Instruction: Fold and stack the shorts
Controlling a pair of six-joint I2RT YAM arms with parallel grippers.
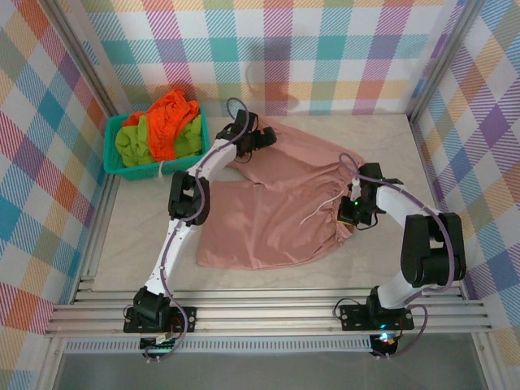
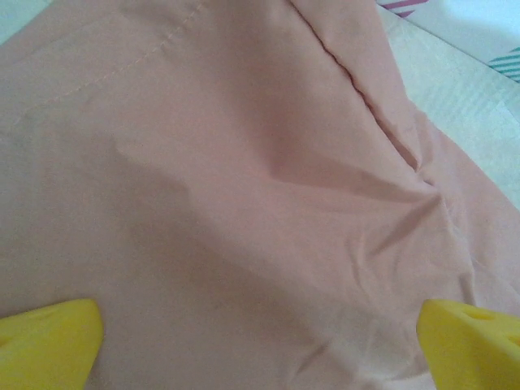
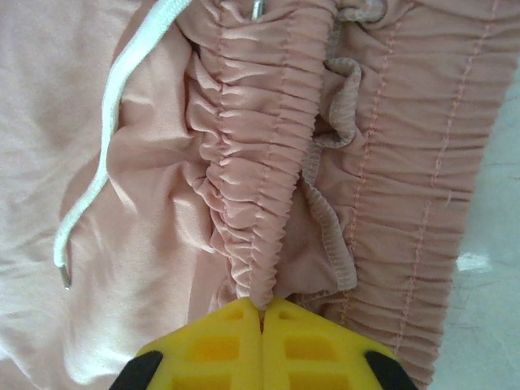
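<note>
The dusty pink shorts (image 1: 268, 211) lie spread out on the table's middle. My right gripper (image 1: 351, 213) is at their gathered waistband on the right side. In the right wrist view it (image 3: 262, 313) is shut on a raised ridge of that elastic waistband (image 3: 268, 162), with the white drawstring (image 3: 106, 138) trailing off to the left. My left gripper (image 1: 264, 140) hovers over the far leg of the pink shorts (image 2: 244, 179). Its yellow fingers (image 2: 49, 341) stand wide open with only flat cloth below them. The orange shorts (image 1: 166, 122) and the lime green shorts (image 1: 130, 142) sit bunched in the basket.
The teal mesh basket (image 1: 138, 173) stands at the back left corner against the checked wall. Bare pale tabletop (image 1: 134, 244) lies left of the pink shorts and along the right edge (image 3: 496, 244). Metal rails run along the near edge.
</note>
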